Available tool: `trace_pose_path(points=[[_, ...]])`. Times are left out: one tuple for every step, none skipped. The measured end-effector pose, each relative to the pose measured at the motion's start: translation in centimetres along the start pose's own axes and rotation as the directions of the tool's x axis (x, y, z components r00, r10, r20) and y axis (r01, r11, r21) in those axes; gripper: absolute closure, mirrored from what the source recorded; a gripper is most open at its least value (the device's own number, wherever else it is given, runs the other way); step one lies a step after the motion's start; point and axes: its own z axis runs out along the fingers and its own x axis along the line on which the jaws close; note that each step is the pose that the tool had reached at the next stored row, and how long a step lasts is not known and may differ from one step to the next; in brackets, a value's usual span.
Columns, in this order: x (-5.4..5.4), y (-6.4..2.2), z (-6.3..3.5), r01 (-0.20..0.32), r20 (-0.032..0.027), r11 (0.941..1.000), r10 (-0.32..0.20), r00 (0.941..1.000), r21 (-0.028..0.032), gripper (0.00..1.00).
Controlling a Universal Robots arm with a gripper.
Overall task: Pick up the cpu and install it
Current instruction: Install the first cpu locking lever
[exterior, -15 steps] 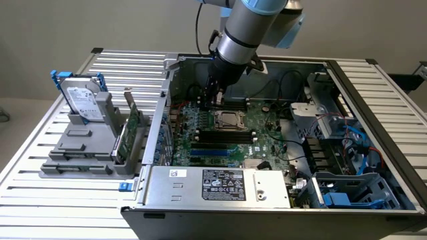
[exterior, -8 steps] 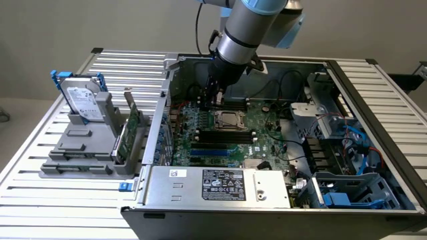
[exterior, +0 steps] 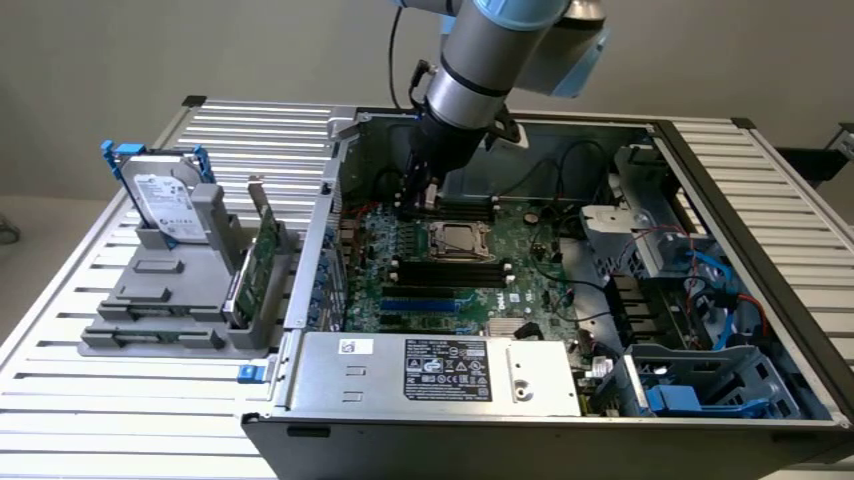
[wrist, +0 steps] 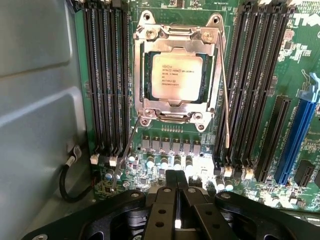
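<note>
1. Hand (wrist: 177,196): fingers pressed tog., nothing betw. them, so clenched & empty. It hangs low inside the PC case (exterior: 315,270), tips just above the board by a row of small capacitors (wrist: 164,162).
2. Just past the tips is the cpu (wrist: 177,76). Silvery top, print facing up, lying flat in the socket, not in the hand. In the exterior view the chip (exterior: 458,240) is mid-board, w/ the hand (exterior: 407,205) near it on the side toward the case's far wall.
3. Metal socket frame (wrist: 140,75) lies over the chip's edges, prob. why it sits so square. I'd judge the placing part done. Thin wire levers (wrist: 226,110) run beside the frame; latched or not, can't tell.
4. Black RAM slots (wrist: 105,75) flank the socket on both sides, all empty, which leaves the hand room to come straight down.
5. Case lies on its side, open face up, on the slatted bench (exterior: 107,400), so the arm reaches the board from above. PSU (exterior: 441,372) is at the near edge.
6. On the exterior view's left, outside the case, a grey fixture (exterior: 160,300) props a hard drive (exterior: 167,205) on edge. A green card (exterior: 260,265) stands beside it. Likely stood up for easy gripping from above.
</note>
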Motion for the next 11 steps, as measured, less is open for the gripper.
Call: trace_pose_path(points=[[-0.09,-0.02,-0.03,-0.002,-0.0015,1.0,0.002,1.0,0.0026,0.89],[-0.16,-0.04,-0.05,-0.007,-0.0041,1.0,0.007,1.0,0.0046,0.89],[-0.17,-0.04,-0.06,-0.016,-0.0075,0.9999,0.016,0.9998,0.0048,0.89],[-0.17,-0.05,-0.06,-0.029,-0.0119,0.9996,0.029,0.9995,0.0039,0.89],[-0.17,-0.04,-0.06,-0.042,-0.0159,0.9991,0.042,0.999,0.0033,0.89],[-0.17,-0.04,-0.06,-0.055,-0.0201,0.9985,0.055,0.9983,0.0027,0.89],[-0.17,-0.04,-0.06,-0.067,-0.0241,0.9977,0.067,0.9974,0.0021,0.89],[-0.17,-0.05,-0.07,-0.08,-0.0284,0.9968,0.08,0.9964,0.0013,0.89],[-0.17,-0.05,-0.07,-0.093,-0.0326,0.9957,0.093,0.9952,0.0006,0.89],[-0.17,-0.05,-0.08,-0.106,-0.0371,0.9943,0.106,0.9937,-0.0002,0.89],[-0.17,-0.05,-0.08,-0.119,-0.0415,0.9929,0.119,0.992,-0.0009,0.89]])
